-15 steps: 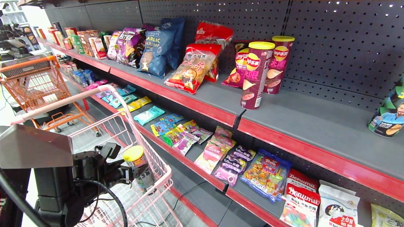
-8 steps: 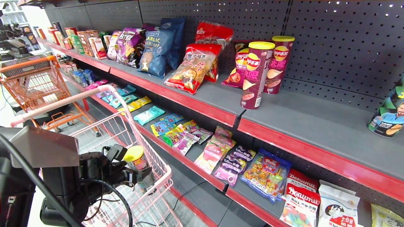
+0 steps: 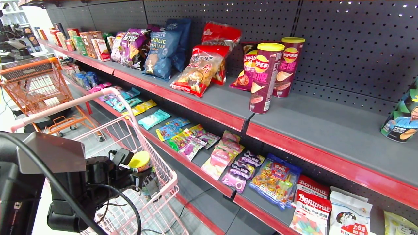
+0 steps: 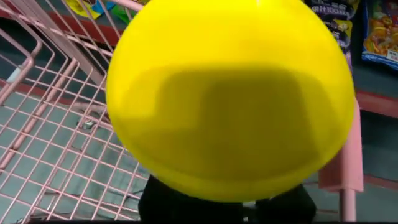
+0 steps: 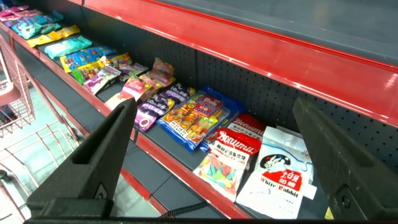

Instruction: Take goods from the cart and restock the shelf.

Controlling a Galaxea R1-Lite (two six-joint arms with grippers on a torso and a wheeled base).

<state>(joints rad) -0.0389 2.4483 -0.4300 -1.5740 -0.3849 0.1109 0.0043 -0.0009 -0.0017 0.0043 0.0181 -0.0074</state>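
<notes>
Head view, 8 o'clock: left tool [image 3: 139, 179] inside the pink cart [image 3: 171, 176], pinching a yellow-lidded can [image 3: 139, 160] by its body just under the lid. The can stands close to upright, by the cart's shelf-side rim. In the left wrist view, the yellow lid [image 4: 230, 99] sits right at the lens, with pink cart wire behind it.

Right tool [image 5: 217, 168]: black fingers [image 5: 93, 168] spread wide, nothing between them. It faces the lower shelf [image 5: 261, 68], where a red pouch [image 5: 235, 149] and a white pouch [image 5: 280, 177] lie side by side.

Upper shelf [image 3: 326, 130], centre to 1 o'clock: two purple cans with yellow lids, front one [image 3: 265, 78] near the red shelf edge, rear one [image 3: 289, 67] just behind it and touching or nearly so. Both labels carry a red-and-yellow round badge and a picture of crisps. A bare grey stretch of shelf lies at 3 o'clock of them.

- 12 o'clock: red snack bag [image 3: 200, 70] lying tilted forward.
- 11 o'clock: dark blue bag [image 3: 161, 54] with pale lettering, leaning on the pegboard.
- 3 o'clock, at the frame edge: green-and-black can [image 3: 403, 117] with a cartoon figure on it.
- 5 o'clock, lower shelf: flat rows of sweet packets [image 3: 228, 160] in pink, purple and blue.
- 10 o'clock: orange cart [image 3: 36, 85], behind the pink one.
</notes>
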